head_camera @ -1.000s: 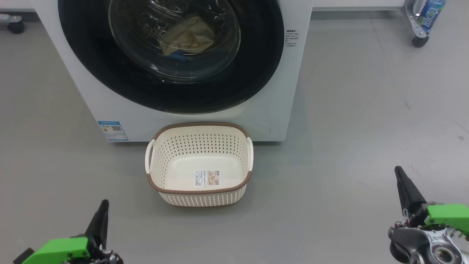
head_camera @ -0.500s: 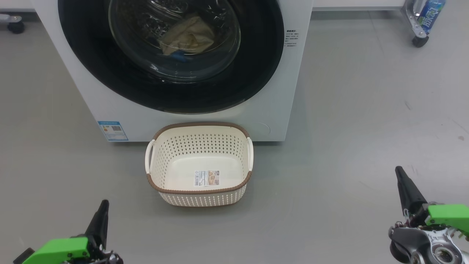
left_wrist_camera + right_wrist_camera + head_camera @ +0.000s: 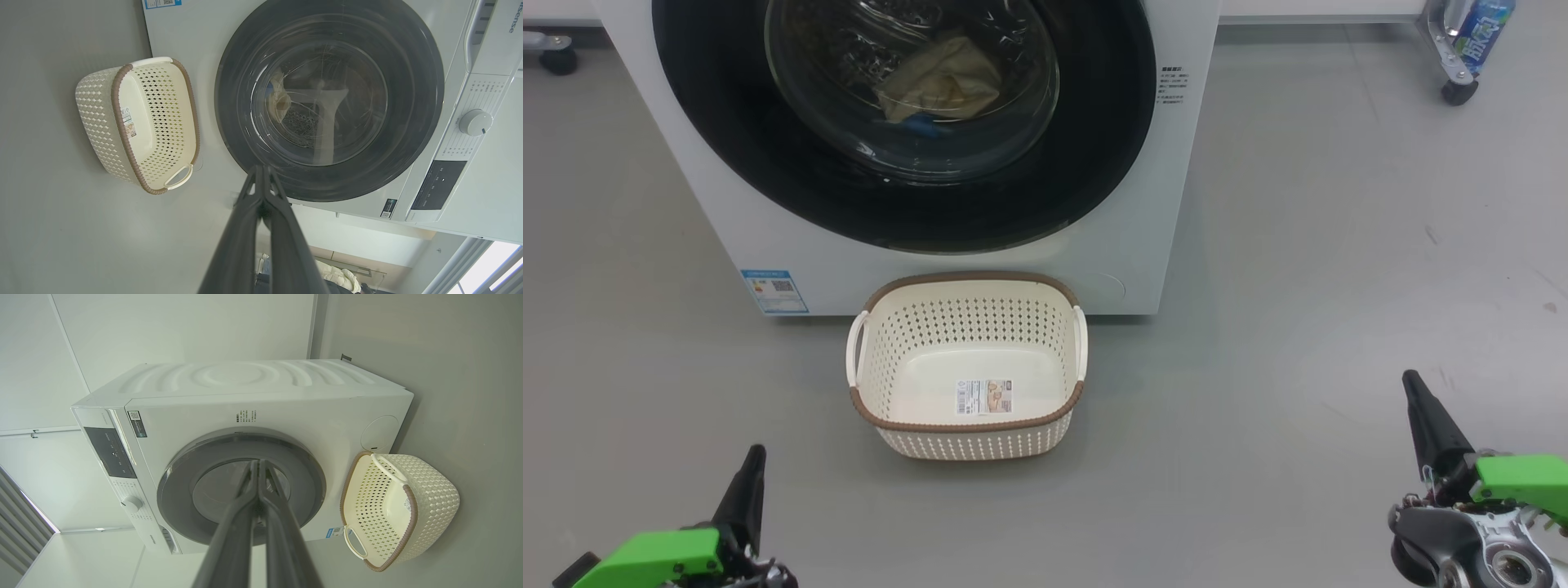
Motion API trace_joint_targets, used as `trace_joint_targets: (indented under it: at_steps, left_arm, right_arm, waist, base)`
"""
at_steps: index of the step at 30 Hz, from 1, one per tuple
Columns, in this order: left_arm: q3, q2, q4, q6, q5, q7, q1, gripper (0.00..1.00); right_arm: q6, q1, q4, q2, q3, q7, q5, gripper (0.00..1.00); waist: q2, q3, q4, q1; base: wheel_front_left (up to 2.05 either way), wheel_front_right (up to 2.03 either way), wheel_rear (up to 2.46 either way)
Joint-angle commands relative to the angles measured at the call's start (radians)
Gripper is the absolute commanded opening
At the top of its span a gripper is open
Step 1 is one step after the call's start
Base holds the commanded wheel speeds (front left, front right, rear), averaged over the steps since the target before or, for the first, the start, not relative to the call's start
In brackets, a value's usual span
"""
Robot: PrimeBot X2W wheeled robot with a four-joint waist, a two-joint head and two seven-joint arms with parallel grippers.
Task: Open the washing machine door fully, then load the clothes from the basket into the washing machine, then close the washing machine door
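Clothes [image 3: 943,82] dim behind the door [image 3: 727,147] glass; left pincer [image 3: 261,169] and right pincer [image 3: 257,463] tip-to-tip, empty.

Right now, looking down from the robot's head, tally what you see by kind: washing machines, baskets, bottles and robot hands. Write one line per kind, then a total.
Washing machine: 1
Basket: 1
Bottle: 1
Robot hands: 2, the left hand and the right hand
Total: 5
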Motion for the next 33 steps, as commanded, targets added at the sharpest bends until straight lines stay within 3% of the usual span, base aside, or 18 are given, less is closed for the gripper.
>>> trace_joint_targets:
  at_steps: [1,33]
  left_arm:
    - [0.035,0.009,-0.029,-0.007,-0.005,0.007,-0.05,0.0]
    - [0.034,0.009,-0.029,-0.007,-0.005,0.007,-0.05,0.0]
  right_arm:
    - [-0.003,-0.058,-0.031,-0.006,0.016,0.006,-0.005,0.0]
    - [-0.003,-0.059,-0.031,-0.003,0.011,0.01,-0.009,0.0]
  waist:
    - [-0.0001,0.0,0.0,0.0]
    - [-0.0001,0.0,0.0,0.0]
  base:
    - [0.0,0.0,0.0]
    - [0.0,0.0,0.0]
